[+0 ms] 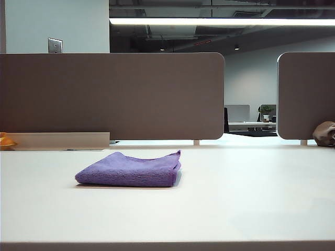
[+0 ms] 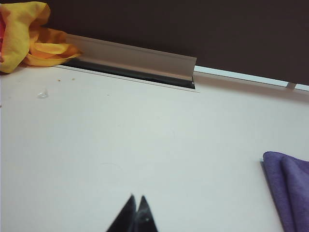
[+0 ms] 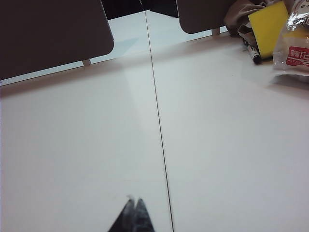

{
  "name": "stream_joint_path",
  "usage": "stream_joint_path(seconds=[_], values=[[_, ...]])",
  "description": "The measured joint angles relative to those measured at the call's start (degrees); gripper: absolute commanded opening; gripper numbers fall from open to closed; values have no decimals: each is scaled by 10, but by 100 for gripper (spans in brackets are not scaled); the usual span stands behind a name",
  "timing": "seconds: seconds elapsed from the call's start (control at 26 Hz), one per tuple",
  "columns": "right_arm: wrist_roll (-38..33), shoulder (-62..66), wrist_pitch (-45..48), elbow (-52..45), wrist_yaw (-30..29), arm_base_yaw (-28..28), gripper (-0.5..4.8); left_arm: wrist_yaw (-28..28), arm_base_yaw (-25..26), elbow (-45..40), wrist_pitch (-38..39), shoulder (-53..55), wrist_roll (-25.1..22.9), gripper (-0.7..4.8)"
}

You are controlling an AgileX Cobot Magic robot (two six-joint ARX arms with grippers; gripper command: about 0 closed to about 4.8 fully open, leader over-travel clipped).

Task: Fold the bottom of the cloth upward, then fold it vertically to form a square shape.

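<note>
The purple cloth [image 1: 130, 169] lies folded into a thick, roughly square stack on the white table, left of centre in the exterior view. Its edge [image 2: 289, 186] also shows in the left wrist view. My left gripper [image 2: 137, 197] is shut and empty above bare table, well apart from the cloth. My right gripper [image 3: 133, 200] is shut and empty too, over bare table beside a thin dark seam [image 3: 159, 130]; no cloth appears in its view. Neither arm appears in the exterior view.
Brown divider panels [image 1: 112, 94] stand along the back of the table. A yellow-orange rag [image 2: 29, 38] lies at the back left by a grey cable channel [image 2: 135, 60]. At the back right are a brown lumpy object [image 1: 325, 134], a yellow sponge [image 3: 268, 24], a marker and a plastic packet [image 3: 294, 43].
</note>
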State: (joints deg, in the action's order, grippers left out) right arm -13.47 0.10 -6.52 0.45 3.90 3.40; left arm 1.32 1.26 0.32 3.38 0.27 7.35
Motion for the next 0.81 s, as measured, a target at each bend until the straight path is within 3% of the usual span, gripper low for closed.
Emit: stream_joint_path(seconds=[0.81], values=[[0,0,-38,0,0,0,3,0,0,0,59,-1,0,-5]])
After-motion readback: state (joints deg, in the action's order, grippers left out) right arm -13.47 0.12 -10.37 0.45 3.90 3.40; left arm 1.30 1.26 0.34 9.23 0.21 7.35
